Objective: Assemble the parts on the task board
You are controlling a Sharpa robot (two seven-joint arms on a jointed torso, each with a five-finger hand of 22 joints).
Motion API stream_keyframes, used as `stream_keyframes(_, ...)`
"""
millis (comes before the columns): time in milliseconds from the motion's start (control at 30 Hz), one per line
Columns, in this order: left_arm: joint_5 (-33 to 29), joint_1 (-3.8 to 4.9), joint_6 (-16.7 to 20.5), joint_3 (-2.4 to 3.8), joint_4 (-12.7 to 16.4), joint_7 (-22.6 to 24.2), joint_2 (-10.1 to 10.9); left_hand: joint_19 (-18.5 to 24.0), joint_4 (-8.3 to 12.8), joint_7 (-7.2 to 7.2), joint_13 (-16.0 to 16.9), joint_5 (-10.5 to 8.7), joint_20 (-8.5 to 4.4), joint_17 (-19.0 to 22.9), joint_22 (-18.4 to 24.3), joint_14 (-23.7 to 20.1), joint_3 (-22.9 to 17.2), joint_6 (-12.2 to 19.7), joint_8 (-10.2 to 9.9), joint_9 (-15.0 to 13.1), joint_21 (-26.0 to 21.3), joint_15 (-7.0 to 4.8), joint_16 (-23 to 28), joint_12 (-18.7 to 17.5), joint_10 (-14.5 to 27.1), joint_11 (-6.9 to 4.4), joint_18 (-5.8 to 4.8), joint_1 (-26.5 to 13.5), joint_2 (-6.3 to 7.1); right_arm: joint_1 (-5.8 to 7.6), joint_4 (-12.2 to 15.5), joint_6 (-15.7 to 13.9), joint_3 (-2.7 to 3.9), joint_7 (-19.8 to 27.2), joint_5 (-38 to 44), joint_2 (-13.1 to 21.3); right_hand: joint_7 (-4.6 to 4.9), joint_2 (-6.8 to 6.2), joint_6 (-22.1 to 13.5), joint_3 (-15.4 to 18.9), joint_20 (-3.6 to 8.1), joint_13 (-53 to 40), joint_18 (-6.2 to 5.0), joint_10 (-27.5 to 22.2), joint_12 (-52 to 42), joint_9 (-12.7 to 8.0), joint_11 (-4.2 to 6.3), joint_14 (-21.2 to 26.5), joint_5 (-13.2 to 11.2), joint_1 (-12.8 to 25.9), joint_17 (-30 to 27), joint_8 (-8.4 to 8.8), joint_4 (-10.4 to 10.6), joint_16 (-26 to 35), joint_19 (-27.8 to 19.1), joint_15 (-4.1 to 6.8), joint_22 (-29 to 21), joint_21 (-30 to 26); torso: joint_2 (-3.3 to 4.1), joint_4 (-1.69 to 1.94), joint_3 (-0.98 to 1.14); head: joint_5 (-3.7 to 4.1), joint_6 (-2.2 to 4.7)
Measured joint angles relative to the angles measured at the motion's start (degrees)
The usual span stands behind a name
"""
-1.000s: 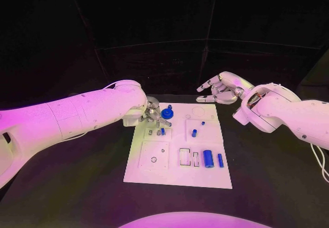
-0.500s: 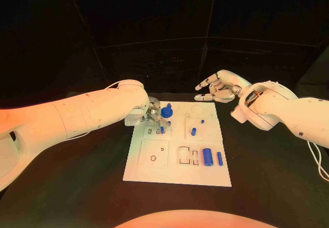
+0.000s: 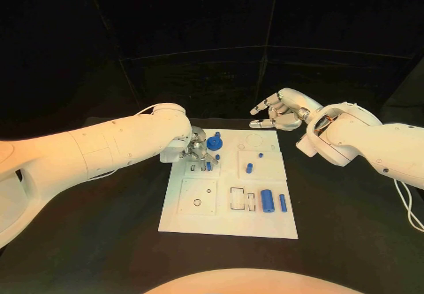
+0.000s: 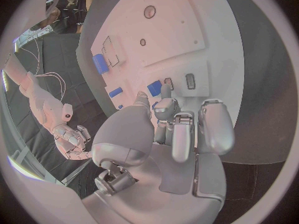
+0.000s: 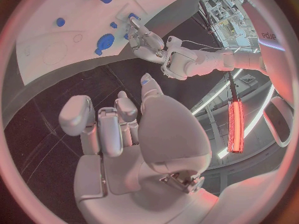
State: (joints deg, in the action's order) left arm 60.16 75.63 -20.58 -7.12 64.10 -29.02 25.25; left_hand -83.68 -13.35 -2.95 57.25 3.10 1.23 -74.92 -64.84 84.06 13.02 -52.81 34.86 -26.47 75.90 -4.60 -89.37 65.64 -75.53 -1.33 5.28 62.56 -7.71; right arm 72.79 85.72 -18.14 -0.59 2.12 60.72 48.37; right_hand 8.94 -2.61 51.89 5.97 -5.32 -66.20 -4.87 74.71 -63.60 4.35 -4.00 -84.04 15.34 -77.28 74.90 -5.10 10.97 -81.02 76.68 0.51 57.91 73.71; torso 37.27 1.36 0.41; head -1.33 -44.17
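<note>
From my seat I see the black table (image 3: 79, 245) carrying the white rectangular task board (image 3: 231, 223), with both white arms reaching in over its far end. My left hand (image 3: 196, 149) is over the board's far-left corner, fingers (image 4: 176, 134) curled in above a small blue peg (image 4: 154, 88) standing by the slots. I judge the step in hand to be seating that peg, so next I need a straight, gentle press. My right hand (image 3: 281, 111) hovers off the board's far edge, fingers loosely apart, holding nothing. Right of the empty near recesses lie a thick blue cylinder (image 3: 267, 199) and a slimmer blue bar (image 3: 283, 203); a round blue knob (image 3: 215, 144) stands beside my left hand.
</note>
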Motion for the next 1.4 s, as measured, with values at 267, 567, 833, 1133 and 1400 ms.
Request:
stream_keyframes(267, 0.01, -0.19, -0.58, -0.03, -0.44, -0.03, -0.25, 0.0, 0.16, 0.2, 0.04, 0.0, 0.0, 0.0, -0.06, 0.0, 0.16, 0.2, 0.68, -0.66, 0.0, 0.0, 0.0, 0.23, 0.2, -0.2, 0.0, 0.6, -0.6, 0.0, -0.14, 0.08, 0.0, -0.08, 0.0, -0.09, 0.0, 0.25, 0.0, 0.0, 0.0, 0.0, 0.0, 0.0, 0.0, 0.0, 0.0, 0.0, 0.32, -0.25, 0.0, 0.0, 0.0, 0.0, 0.0, 0.0, 0.0, 0.0, -0.03, 0.04, 0.02, 0.04, -0.13)
stream_keyframes(567, 0.03, -0.23, -0.9, -0.04, -0.58, -0.05, -0.42, 0.0, 0.56, 0.2, 0.07, 0.0, 0.0, 0.0, -0.18, 0.0, -0.24, 0.61, 1.09, -1.27, 0.0, 0.0, 0.0, 0.23, 0.2, -0.2, 0.0, 1.2, -1.2, 0.0, -0.33, 0.22, 0.0, -0.22, -0.01, -0.14, 0.0, 0.24, 0.0, 0.15, 0.0, -0.01, 0.0, 0.0, 0.0, -0.01, 0.0, 0.0, 0.32, -0.24, 0.0, 0.0, 0.15, 0.0, 0.0, 0.0, -0.05, 0.0, -0.03, 0.04, 0.06, 0.03, -0.18)
stream_keyframes(833, -0.12, -0.26, -0.83, -0.04, -0.61, -0.05, -0.57, 0.22, 2.5, 0.2, 0.07, 0.0, -0.21, 0.01, -0.28, -0.21, -2.18, 1.65, 2.23, -2.44, 0.0, -0.21, 0.0, 0.49, 0.28, -0.12, 0.0, 3.98, -3.17, 0.0, -0.63, 0.32, 0.0, -0.35, -0.01, -0.37, 0.0, 0.53, 0.0, 0.25, 0.0, -0.01, 0.0, 0.0, 0.0, -0.01, 0.0, 0.0, 0.67, -0.53, 0.0, 0.0, 0.05, 0.0, 0.0, 0.0, -0.05, -0.29, -0.03, 0.04, 0.08, 0.02, -0.3)
stream_keyframes(1133, -1.18, -0.27, -0.62, -0.04, -0.57, 0.0, -0.58, 0.22, 5.65, 0.31, -0.03, 0.0, -0.21, 0.01, -0.25, -0.21, -5.02, 2.56, 2.71, -3.4, 0.0, -0.21, 0.0, 0.49, 0.62, -0.2, 0.0, 7.23, -3.5, 0.0, -1.05, 0.55, 0.0, -0.53, -0.02, -0.73, 0.0, 0.76, 0.0, 0.31, 0.0, 0.06, -0.01, -0.21, 0.0, -0.01, 0.22, 0.0, 0.9, -0.76, 0.0, 0.0, -0.01, 0.0, 0.0, 0.0, -0.14, -0.29, 0.0, 0.04, 0.08, 0.24, -0.49)
stream_keyframes(1400, -2.92, -0.24, 0.1, -0.01, -0.46, 0.48, -0.56, 0.43, 10.28, 0.39, -0.41, 0.26, -0.42, 0.01, -0.12, -0.21, -10.16, 4.59, 2.13, -3.24, 0.0, -0.62, 0.0, 0.23, 1.45, -0.4, 0.0, 12.86, -4.4, 0.0, -1.39, 0.87, -0.01, -0.66, -0.02, -1.11, 0.0, 1.14, 0.0, 0.47, 0.0, 0.07, 0.0, -0.21, 0.0, -0.01, 0.21, 0.0, 1.18, -1.14, 0.0, -0.21, -0.17, 0.28, 0.01, 0.0, -0.21, -0.29, 0.01, 0.04, 0.07, 0.34, -0.68)
